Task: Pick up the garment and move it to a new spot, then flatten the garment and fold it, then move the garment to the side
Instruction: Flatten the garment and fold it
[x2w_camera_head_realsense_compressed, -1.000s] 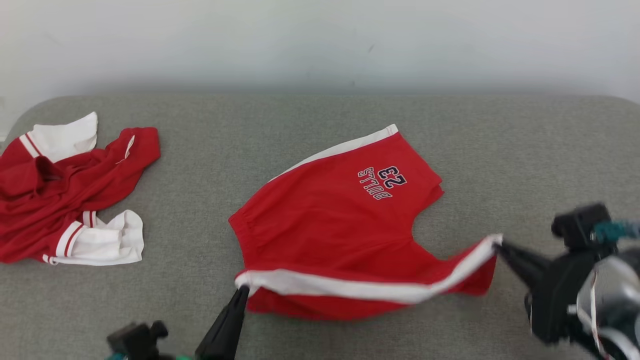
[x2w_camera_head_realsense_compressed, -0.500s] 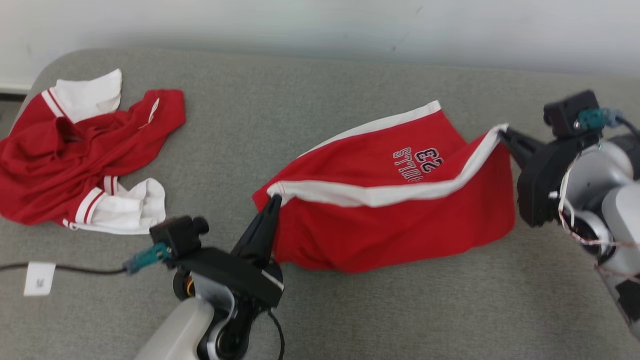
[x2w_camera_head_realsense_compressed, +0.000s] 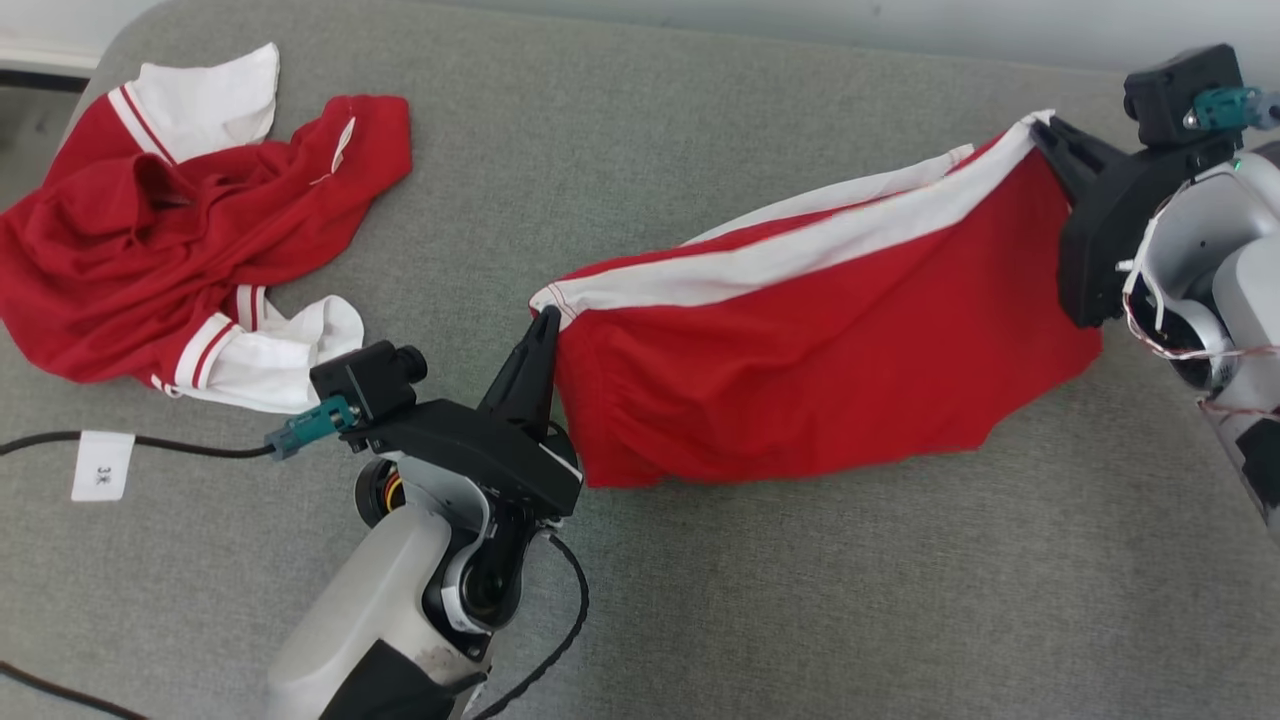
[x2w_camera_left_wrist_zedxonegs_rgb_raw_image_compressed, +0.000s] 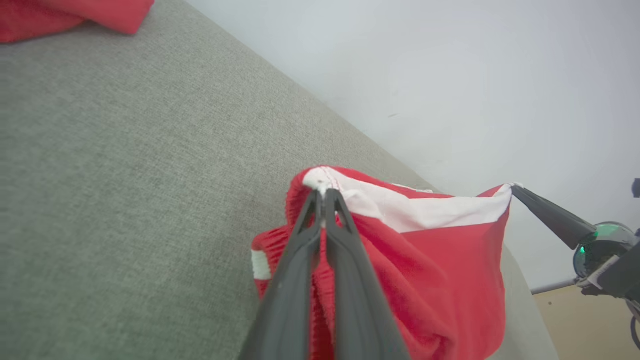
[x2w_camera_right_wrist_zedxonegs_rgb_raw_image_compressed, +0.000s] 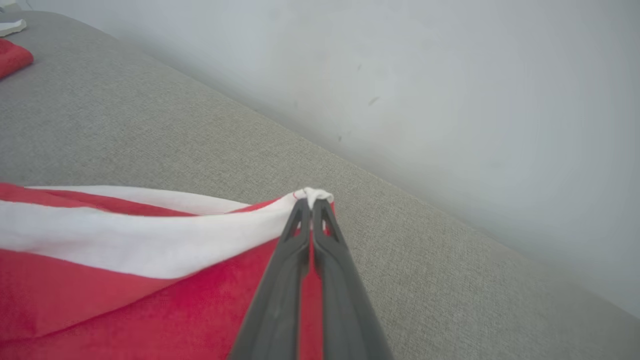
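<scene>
over the middle-right of the grey padded surface (x2w_camera_head_realsense_compressed: 760, 600), the red shorts (x2w_camera_head_realsense_compressed: 820, 340) are strung out between the two arms, white side stripe along the top edge and the red cloth sagging below it. left tool (x2w_camera_head_realsense_compressed: 545, 325) is clamped shut on the stripe's near-left corner, fingers pressed together with a bit of white hem poking out past the tips. right tool (x2w_camera_head_realsense_compressed: 1040, 130) is doing the same at the far-right corner, closed tight on the white edge, up close to the pale wall (x2w_camera_right_wrist_zedxonegs_rgb_raw_image_compressed: 450, 75). the stripe runs on a slant between them, low at the left grip and further back at the right one. the bottom of the shorts looks bunched near the left grip; can't tell if the lower edge sits on the padding or hangs just off it. well apart, at the far left, a crumpled red and white top (x2w_camera_head_realsense_compressed: 150, 250) lies in a heap. a black cable with a white tag (x2w_camera_head_realsense_compressed: 103, 465) trails across the padding just in front of that heap, beside the left arm.
</scene>
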